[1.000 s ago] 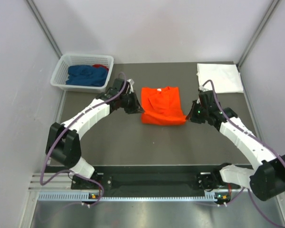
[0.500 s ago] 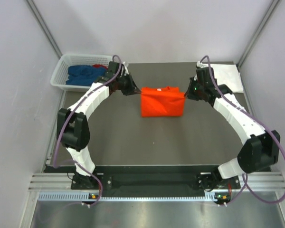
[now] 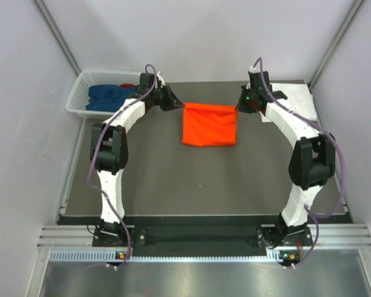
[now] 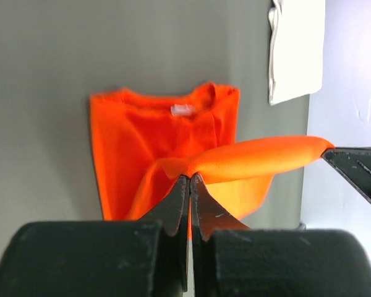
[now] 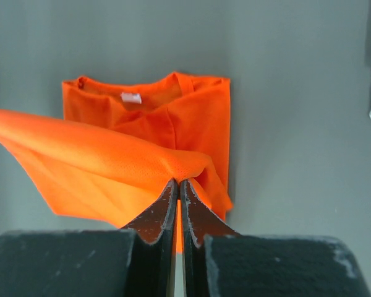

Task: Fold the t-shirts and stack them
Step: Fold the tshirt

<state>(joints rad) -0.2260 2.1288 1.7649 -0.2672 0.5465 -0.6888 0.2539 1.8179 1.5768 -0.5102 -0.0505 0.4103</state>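
- Left gripper (image 4: pixel 190 180) has its jaws pressed together on the far left corner of the orange t-shirt (image 3: pixel 209 125), pinching a raised fold of the cloth.
- Right gripper (image 5: pixel 177 183) pinches the shirt's far right corner the same way, jaws closed tight on the fabric.
- Between the two grips, the lifted edge of the orange t-shirt runs taut and almost straight, held above the layer beneath it.
- The lower part of the shirt lies flat on the table (image 3: pixel 204 185); both wrist views show its collar and a small white label (image 5: pixel 131 97) facing up.
- A white t-shirt (image 3: pixel 297 99) lies flat to the right of the orange t-shirt, apart from it and partly hidden by the right arm.
- A white lattice basket (image 3: pixel 77 100) sits to the left of the orange t-shirt, well apart from it.
- Inside the basket lies a crumpled dark blue t-shirt (image 3: pixel 108 98), with a bit of a red t-shirt (image 3: pixel 131 86) showing at its far side.
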